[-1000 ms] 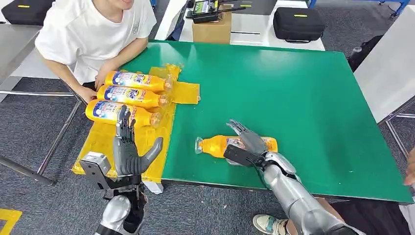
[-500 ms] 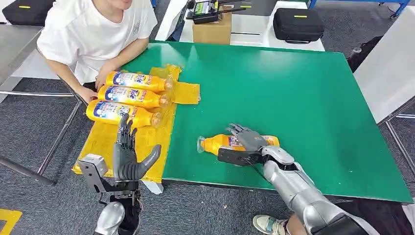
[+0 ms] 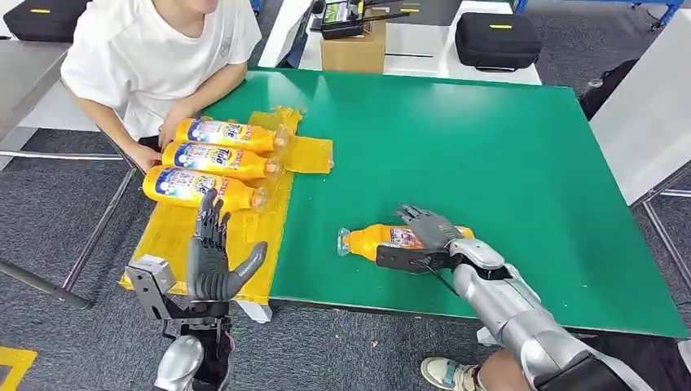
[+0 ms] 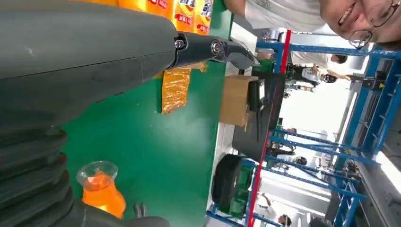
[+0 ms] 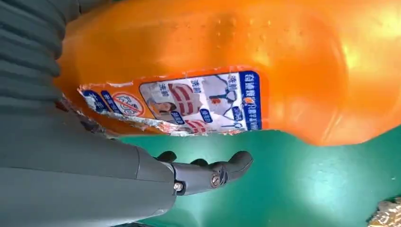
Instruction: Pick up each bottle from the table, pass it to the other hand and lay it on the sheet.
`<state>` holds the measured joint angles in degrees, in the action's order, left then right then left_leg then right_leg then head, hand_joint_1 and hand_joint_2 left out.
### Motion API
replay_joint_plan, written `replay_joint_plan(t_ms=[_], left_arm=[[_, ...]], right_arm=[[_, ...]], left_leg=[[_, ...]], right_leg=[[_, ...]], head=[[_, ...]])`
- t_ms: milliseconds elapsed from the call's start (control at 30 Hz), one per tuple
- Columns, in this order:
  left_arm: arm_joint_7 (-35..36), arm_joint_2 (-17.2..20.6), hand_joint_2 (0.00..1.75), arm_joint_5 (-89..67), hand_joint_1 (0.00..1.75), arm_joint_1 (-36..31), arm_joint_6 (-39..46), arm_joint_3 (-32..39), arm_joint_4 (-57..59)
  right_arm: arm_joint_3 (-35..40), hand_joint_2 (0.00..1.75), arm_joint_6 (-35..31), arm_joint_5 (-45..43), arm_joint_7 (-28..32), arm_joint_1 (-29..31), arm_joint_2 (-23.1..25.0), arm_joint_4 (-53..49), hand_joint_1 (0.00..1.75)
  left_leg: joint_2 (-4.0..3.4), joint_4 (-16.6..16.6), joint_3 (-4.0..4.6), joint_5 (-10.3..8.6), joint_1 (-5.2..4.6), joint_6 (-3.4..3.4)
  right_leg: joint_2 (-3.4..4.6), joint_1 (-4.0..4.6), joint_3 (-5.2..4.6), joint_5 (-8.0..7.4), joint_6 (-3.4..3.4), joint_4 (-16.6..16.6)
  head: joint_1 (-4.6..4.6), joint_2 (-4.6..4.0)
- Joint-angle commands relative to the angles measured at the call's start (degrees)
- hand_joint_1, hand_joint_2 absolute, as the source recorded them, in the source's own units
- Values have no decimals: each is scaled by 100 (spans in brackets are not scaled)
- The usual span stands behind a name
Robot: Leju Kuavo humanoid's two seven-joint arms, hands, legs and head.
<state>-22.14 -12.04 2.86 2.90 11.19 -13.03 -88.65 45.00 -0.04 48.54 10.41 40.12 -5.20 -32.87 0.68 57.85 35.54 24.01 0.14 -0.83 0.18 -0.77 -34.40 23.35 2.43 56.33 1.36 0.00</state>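
Note:
An orange bottle (image 3: 368, 240) lies on its side on the green table (image 3: 489, 147), cap toward the sheet. My right hand (image 3: 428, 236) lies over its middle, fingers draped across the label; the right wrist view shows the bottle (image 5: 236, 56) close up and the fingers beside it. My left hand (image 3: 213, 257) stands upright and open over the near part of the yellow sheet (image 3: 167, 236). Three orange bottles (image 3: 216, 157) lie side by side on the sheet. The left wrist view shows the lone bottle's cap end (image 4: 99, 187).
A person in a white shirt (image 3: 155, 49) sits at the table's far left corner, hands by the bottles on the sheet. A cardboard box (image 3: 353, 45) and a black case (image 3: 495, 39) stand beyond the table's far edge. A white table (image 3: 644, 122) is at the right.
My right hand and the bottle under it have slid a little to the right along the table. My left hand has dropped slightly toward me, still open.

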Motion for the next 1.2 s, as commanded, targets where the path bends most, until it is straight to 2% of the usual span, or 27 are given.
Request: replay_joint_plan(t_ms=[33, 233, 367, 567, 767, 933, 967, 1000, 1200], left_arm=[[50, -6, 175, 56, 0, -141, -74, 164, 35], [57, 17, 175, 82, 0, -204, -115, 144, 70], [76, 30, 175, 109, 0, -164, -178, 111, 26], [77, 73, 175, 159, 0, -115, -300, 119, -95], [87, 81, 175, 170, 0, -131, -315, 121, -70], [147, 76, 175, 284, 0, -344, -303, 141, 312], [141, 75, 175, 302, 0, -371, -311, 130, 371], [121, 73, 175, 330, 0, -377, -321, 118, 394], [99, 88, 175, 347, 0, -358, -313, 102, 372]], right_arm=[[381, 175, 70, -17, -201, 296, -450, -118, 0], [300, 175, 87, -97, -275, 59, -607, -56, 0], [362, 175, 74, 4, -352, 169, -685, -39, 0], [382, 175, 410, -113, -298, 372, -856, -210, 0], [394, 175, 408, -112, -301, 362, -850, -209, 0], [267, 175, 271, -516, 152, 82, -661, -79, 0], [299, 175, 279, -520, 167, 61, -618, -9, 143], [346, 175, 298, -517, 180, 89, -587, 80, 175], [367, 175, 365, -569, 247, 190, -542, 223, 175]], left_leg=[[-1, 1, -11, 5, -3, 2], [10, -2, -14, 4, -2, 1], [6, -3, -9, 3, -3, 2], [2, 1, -4, 2, -5, 1], [-10, 2, -14, 9, -4, 3], [0, -5, -23, 6, -1, 6], [-1, -6, -17, 4, -4, 4], [-2, -9, -34, 9, -1, 7], [-11, -6, -26, 7, 0, 5]], right_leg=[[-5, -2, 11, 7, -5, 3], [-12, -2, 19, 7, -5, -4], [-8, -2, 11, 5, -5, -4], [-5, -4, 4, 4, -4, 2], [5, -3, 13, 6, -7, 3], [-5, 1, 25, 7, -10, -6], [-2, -2, 17, 4, -7, -5], [-4, 2, 34, 8, -12, -9], [-1, 2, 24, 5, -9, -7]], head=[[0, 0], [-2, 0], [-2, 0], [0, 0], [0, 0], [0, 0], [2, 0], [0, -2], [0, 0]])
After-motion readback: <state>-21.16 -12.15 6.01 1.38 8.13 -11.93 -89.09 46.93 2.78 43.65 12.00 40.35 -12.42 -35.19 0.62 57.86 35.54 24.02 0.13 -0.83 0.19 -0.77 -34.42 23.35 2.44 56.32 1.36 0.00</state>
